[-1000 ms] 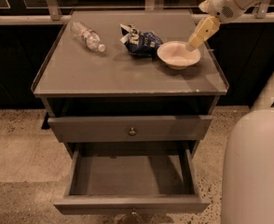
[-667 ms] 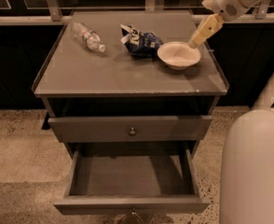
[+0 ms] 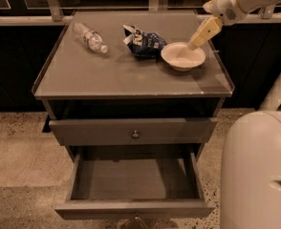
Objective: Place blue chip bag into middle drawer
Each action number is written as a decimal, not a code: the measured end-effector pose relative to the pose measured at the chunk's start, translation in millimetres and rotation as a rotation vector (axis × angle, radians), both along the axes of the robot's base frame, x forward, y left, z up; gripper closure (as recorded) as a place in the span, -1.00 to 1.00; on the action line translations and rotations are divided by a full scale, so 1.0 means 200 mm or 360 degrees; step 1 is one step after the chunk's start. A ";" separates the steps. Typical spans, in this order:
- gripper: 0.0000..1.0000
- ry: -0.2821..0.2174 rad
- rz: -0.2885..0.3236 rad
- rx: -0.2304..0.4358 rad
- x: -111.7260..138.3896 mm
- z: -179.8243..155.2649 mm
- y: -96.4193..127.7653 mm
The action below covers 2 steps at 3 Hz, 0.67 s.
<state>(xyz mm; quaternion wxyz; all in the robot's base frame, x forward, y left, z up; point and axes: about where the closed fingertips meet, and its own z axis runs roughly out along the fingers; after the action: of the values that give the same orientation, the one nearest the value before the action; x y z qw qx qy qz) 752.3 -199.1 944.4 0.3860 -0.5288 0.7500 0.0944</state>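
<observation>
The blue chip bag (image 3: 145,42) lies crumpled near the back of the grey cabinet top (image 3: 107,78), just left of a white bowl (image 3: 182,56). My gripper (image 3: 197,39) hangs over the bowl's right rim, to the right of the bag and not touching it, with the pale arm reaching in from the upper right. The middle drawer (image 3: 133,209) stands pulled out below, and its grey floor is bare.
A clear plastic water bottle (image 3: 89,37) lies on its side at the back left of the top. The upper drawer (image 3: 135,134) with its small brass knob is closed. My white arm (image 3: 257,171) fills the lower right beside the cabinet.
My gripper has edged slightly left over the bowl. The bag, bottle and drawers have not moved.
</observation>
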 end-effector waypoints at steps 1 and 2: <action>-1.00 0.0024 0.0042 0.0103 0.09 -0.08 0.12; -1.00 0.0051 0.0091 0.0165 0.14 -0.15 0.24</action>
<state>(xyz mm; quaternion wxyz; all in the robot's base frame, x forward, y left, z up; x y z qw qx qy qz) 780.7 -151.4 915.1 0.3979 -0.5276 0.7349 0.1525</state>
